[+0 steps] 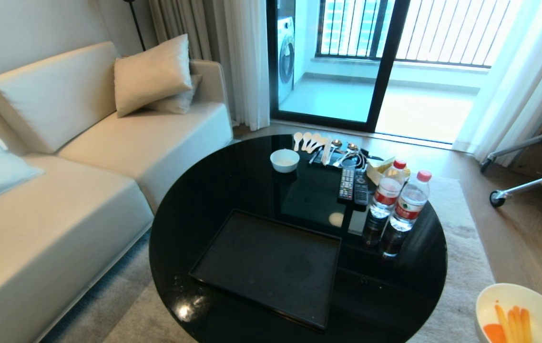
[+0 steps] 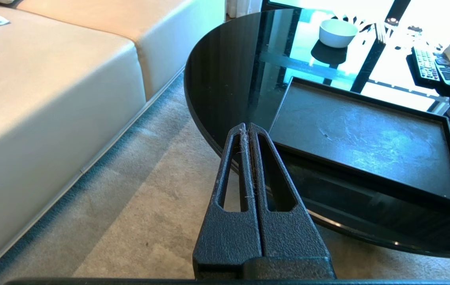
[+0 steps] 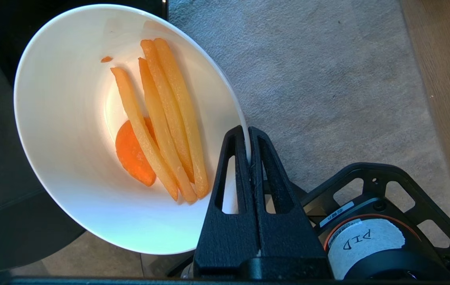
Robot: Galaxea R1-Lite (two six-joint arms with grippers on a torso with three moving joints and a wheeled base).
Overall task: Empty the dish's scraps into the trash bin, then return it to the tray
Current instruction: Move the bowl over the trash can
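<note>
Each pincer is textured matte black plastic, its two tapering fingers pierced by long slots.

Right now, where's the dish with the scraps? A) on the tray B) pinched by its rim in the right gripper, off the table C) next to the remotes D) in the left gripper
B: the right gripper is shut on the rim of the dish, scraps inside, over carpet; the tray lies bare.

Tray sits on the table's near side, small bowl behind it, bottles off right.
</note>
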